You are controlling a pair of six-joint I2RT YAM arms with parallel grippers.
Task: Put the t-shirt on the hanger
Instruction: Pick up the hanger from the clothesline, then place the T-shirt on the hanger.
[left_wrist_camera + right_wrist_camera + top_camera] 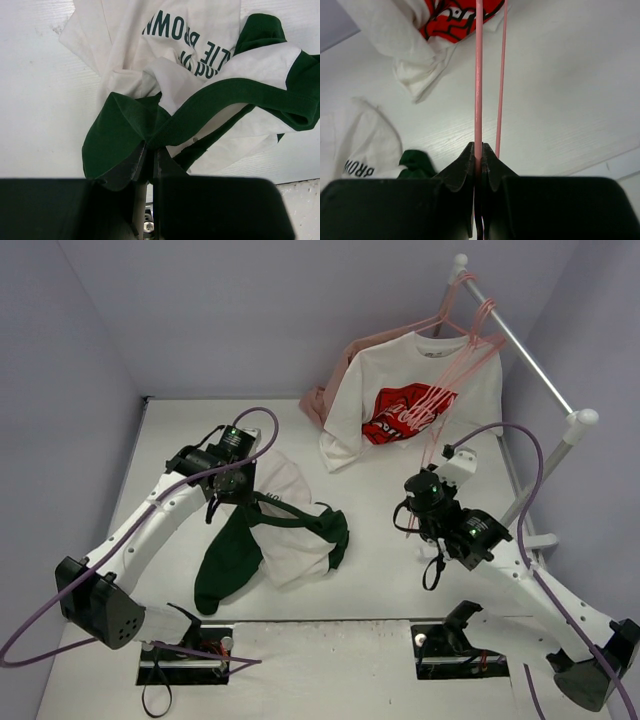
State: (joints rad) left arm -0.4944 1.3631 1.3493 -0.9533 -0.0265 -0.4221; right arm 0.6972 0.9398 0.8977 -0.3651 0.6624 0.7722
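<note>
Closest to me, the right hand is clenching its two fingers on a thin rod of the pink hanger, with a second pink rod running just beside it. From above, that hanger is stretching from the right hand up toward the metal rail at the far right. I cannot tell whether its hook is sitting on the rail.

The left hand is pinching a fold of dark green fabric of the green and white t-shirt. Its fingers are closed tight on the cloth. Dark green lettering is showing upside down on the white body. The t-shirt is lying crumpled on the white table, between the two arms and well apart from the rail. One green part is trailing toward the near edge, while the left hand is gripping its left side.

Behind, a white t-shirt with a red logo is hanging from the rail on another pink hanger, and a pale pink garment is hanging just behind it.
</note>
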